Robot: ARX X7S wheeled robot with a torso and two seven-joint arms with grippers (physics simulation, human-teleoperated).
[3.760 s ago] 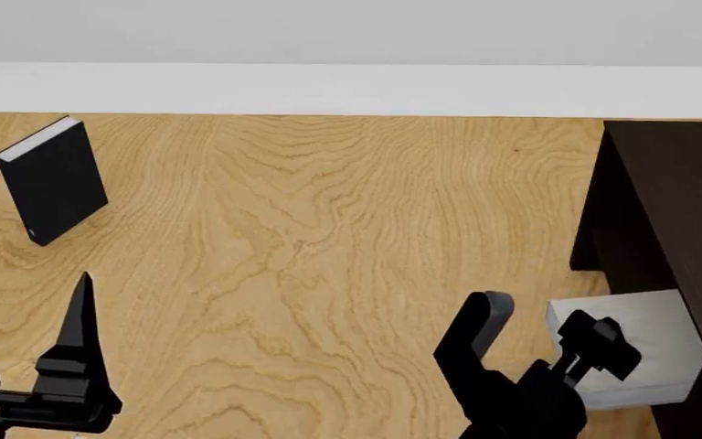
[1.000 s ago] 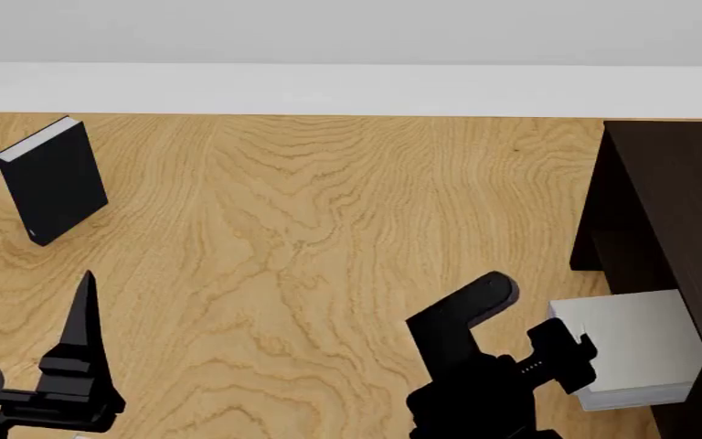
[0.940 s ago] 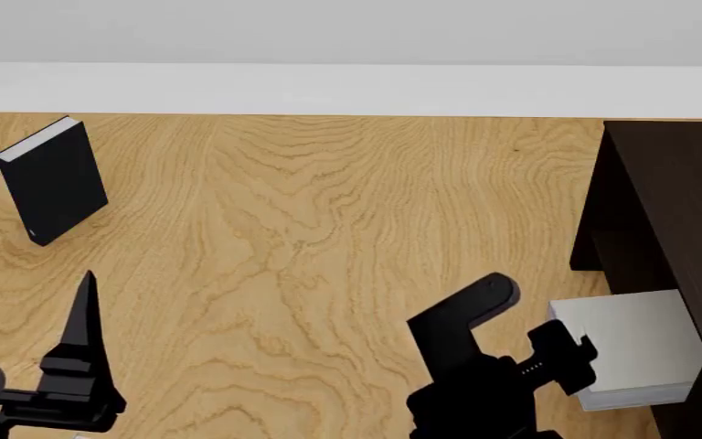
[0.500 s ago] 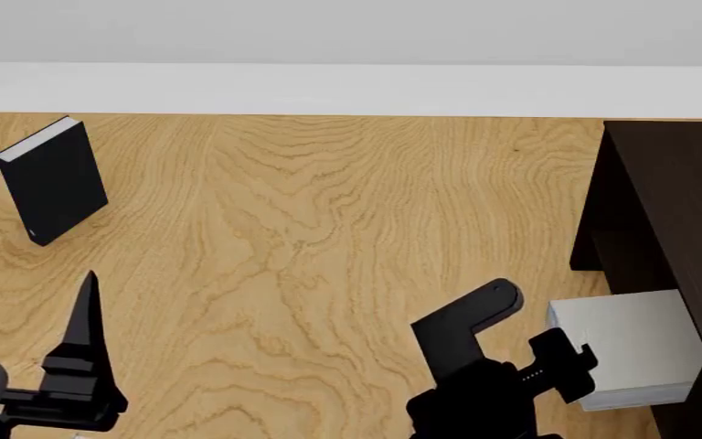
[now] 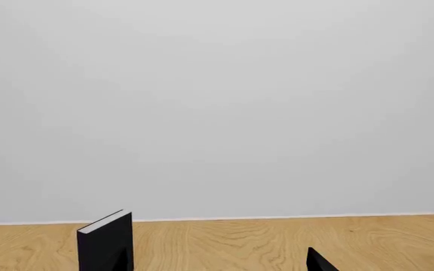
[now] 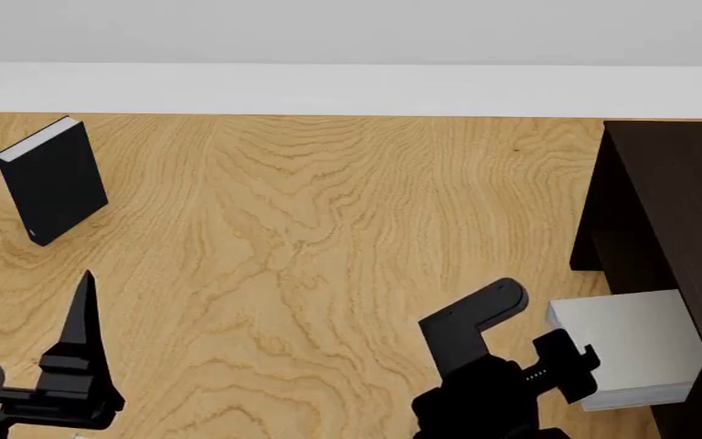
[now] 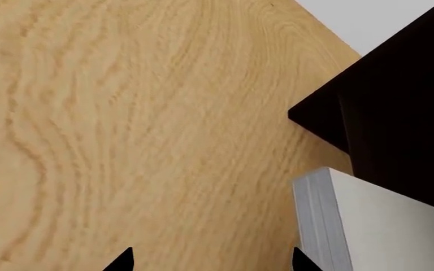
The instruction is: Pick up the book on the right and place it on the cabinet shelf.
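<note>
The wooden surface (image 6: 326,238) carries all items. At its right edge stands the dark cabinet (image 6: 680,201); the cabinet shelf itself cannot be made out in its dark interior. The grey book (image 6: 632,343) lies flat with its far side partly under the cabinet's overhang, white page edges facing the right gripper (image 6: 528,343).

The right gripper's fingers are spread wide and hold nothing. In the head view one finger (image 6: 479,315) stands clear on the open side of the book, and the other sits at the book's near edge; whether it touches cannot be told. The left gripper (image 6: 80,347) hangs idle near the front left, well apart from the upright black book (image 6: 52,178); how far its fingers are parted cannot be told.

Risks, as judged:
- Closing from this offset may nudge the book deeper under the cabinet instead of clamping it.
- Lifting before withdrawal may strike the book against the overhang.
- A thin edge grip may let the heavy cover pivot and slip.
</note>
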